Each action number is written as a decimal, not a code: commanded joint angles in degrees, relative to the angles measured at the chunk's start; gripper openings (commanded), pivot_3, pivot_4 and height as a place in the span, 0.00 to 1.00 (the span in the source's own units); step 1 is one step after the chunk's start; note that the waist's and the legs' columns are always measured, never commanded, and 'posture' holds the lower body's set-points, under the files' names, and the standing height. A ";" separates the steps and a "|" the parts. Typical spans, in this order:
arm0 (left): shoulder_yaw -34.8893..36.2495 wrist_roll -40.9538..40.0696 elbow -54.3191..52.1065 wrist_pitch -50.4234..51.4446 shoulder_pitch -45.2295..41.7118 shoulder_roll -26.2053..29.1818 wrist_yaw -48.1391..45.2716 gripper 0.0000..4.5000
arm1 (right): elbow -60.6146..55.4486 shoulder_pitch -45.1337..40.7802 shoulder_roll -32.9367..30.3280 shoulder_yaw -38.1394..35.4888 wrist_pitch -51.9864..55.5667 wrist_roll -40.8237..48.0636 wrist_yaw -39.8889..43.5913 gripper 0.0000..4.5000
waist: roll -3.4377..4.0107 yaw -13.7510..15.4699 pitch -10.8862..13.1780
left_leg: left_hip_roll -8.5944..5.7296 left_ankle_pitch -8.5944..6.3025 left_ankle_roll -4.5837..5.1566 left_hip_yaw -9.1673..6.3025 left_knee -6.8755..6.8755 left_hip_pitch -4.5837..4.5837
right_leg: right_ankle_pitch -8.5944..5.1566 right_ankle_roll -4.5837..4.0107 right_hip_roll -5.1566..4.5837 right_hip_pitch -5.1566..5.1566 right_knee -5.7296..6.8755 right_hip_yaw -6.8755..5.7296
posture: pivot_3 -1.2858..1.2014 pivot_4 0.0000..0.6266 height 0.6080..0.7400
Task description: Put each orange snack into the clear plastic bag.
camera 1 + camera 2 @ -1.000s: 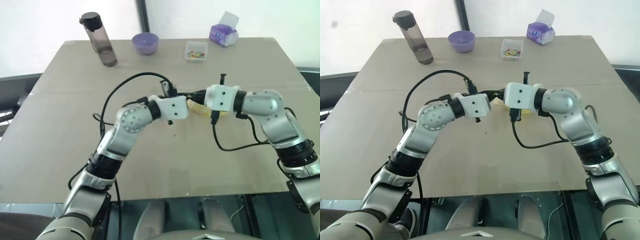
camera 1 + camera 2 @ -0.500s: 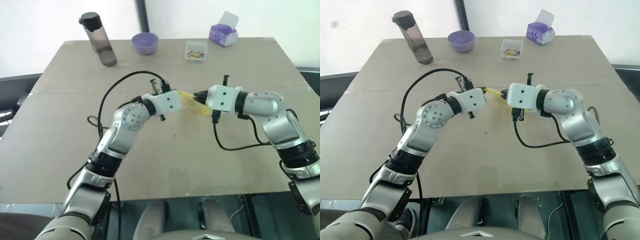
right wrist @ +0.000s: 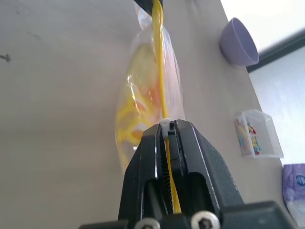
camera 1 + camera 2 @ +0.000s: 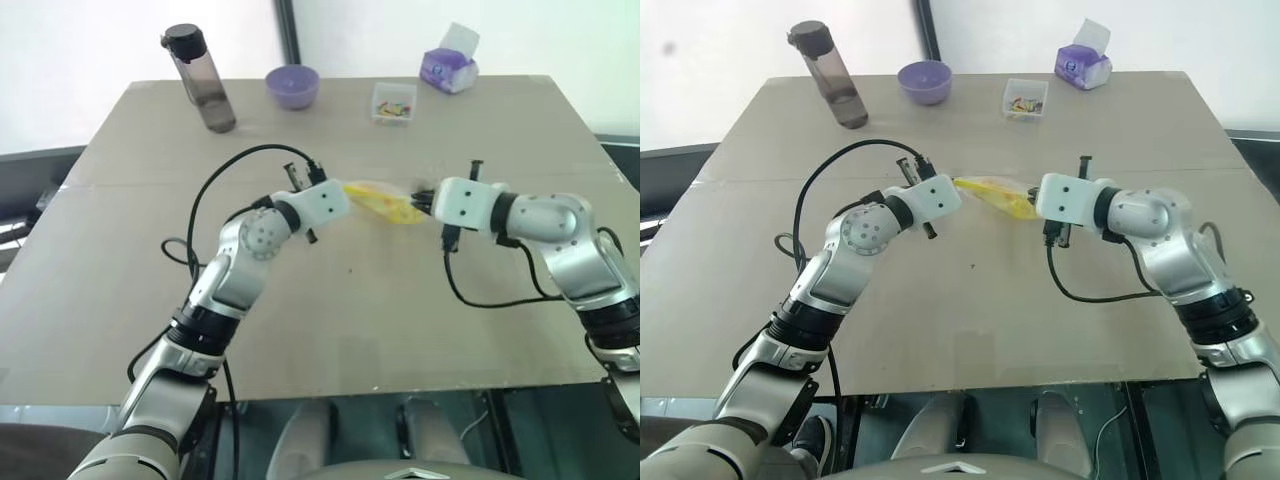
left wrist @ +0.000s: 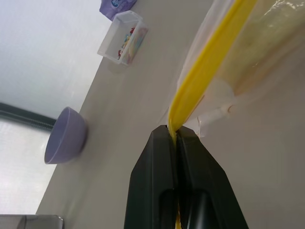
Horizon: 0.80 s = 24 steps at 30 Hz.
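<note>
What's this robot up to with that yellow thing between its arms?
It is holding a clear plastic bag stretched between its two arms above the table. The left gripper and the right gripper are each shut on the bag's yellow seal strip, one at either end. An orange snack already shows inside the bag. At the table's far edge stand a dark bottle, a purple bowl, a small clear box and a tissue pack.

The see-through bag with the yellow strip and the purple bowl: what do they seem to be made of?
The see-through bag with the yellow strip: thin, glossy plastic film, by its crinkles and the orange contents showing through. The purple bowl: smooth, opaque, matte, likely plastic, though ceramic is possible.
</note>
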 commanded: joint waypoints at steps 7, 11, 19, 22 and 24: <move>2.01 1.47 0.21 2.34 -0.78 1.28 1.40 0.00 | -2.25 1.53 -4.48 -6.15 3.60 0.99 0.46 0.02 | 0.00 -0.04 0.00 | 0.01 0.00 0.00 0.02 0.00 0.00 | 0.00 0.00 0.00 0.00 0.01 0.01 | 0.52 0.24 1.00; 3.07 0.98 6.25 -0.73 -7.16 -0.94 6.26 0.00 | 5.30 -6.65 0.30 -4.58 2.18 -3.53 -8.33 0.02 | -0.03 -0.13 0.02 | 0.01 0.00 0.00 0.02 0.01 0.01 | 0.00 0.00 0.00 0.01 0.02 0.01 | 0.52 0.24 1.00; 8.59 -5.73 14.73 -7.76 -19.54 -3.51 11.75 0.00 | 17.54 -19.02 2.67 -5.91 -5.10 -6.27 -17.79 0.02 | -0.10 -0.18 0.13 | -0.05 0.03 -0.05 0.08 0.01 -0.26 | 0.05 0.06 -0.04 -0.47 0.20 0.10 | 0.52 0.24 1.00; 7.76 -7.99 8.00 -5.96 -14.20 -2.53 6.46 0.00 | 11.44 -13.80 2.09 -6.40 -2.45 -1.85 -11.96 0.02 | -0.11 -0.85 0.10 | -0.08 0.02 -0.04 0.05 0.06 -0.88 | 0.05 0.07 -0.08 -0.97 0.00 0.09 | 0.52 0.24 1.00; 6.71 -8.99 1.93 -3.82 -8.47 -1.62 2.83 0.00 | 5.43 -8.44 1.60 -6.52 0.91 1.35 -7.63 0.02 | -0.11 -1.33 0.10 | -0.11 0.02 -0.04 0.02 0.04 -0.98 | 0.06 0.07 -0.12 -1.04 0.04 0.05 | 0.52 0.24 1.00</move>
